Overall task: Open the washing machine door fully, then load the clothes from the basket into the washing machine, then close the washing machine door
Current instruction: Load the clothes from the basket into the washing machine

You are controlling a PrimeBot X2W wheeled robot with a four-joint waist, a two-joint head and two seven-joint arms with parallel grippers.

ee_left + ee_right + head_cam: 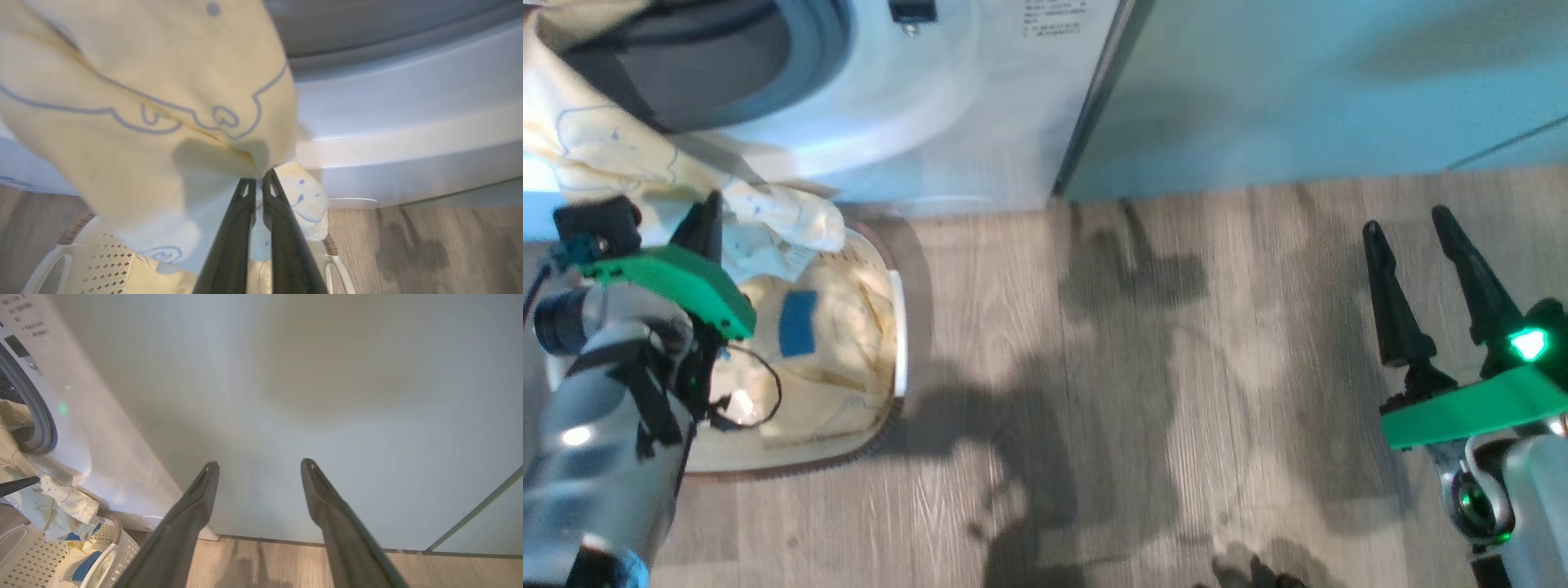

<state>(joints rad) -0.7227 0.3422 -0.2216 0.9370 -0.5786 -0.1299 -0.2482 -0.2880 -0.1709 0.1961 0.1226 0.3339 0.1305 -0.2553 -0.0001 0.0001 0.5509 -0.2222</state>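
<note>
one pale green cabinet front (1298, 98) stands right of one big white front-loading washing machine (980, 106). at its foot one cream perforated plastic basket (900, 327) holds one pale yellow bear-print garment (841, 351); a second garment (596, 139), pinched in the closed left gripper (258, 179), overhangs the drum mouth. the right gripper (1407, 220) is spread wide, empty.

basket (900, 327) before washing machine (980, 106), clothes (849, 343) in basket, cabinet (1298, 90) right of it

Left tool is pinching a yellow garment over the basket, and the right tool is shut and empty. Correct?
No: the right tool is open, as the right wrist view shows. The left tool does pinch the garment over the basket.
</note>
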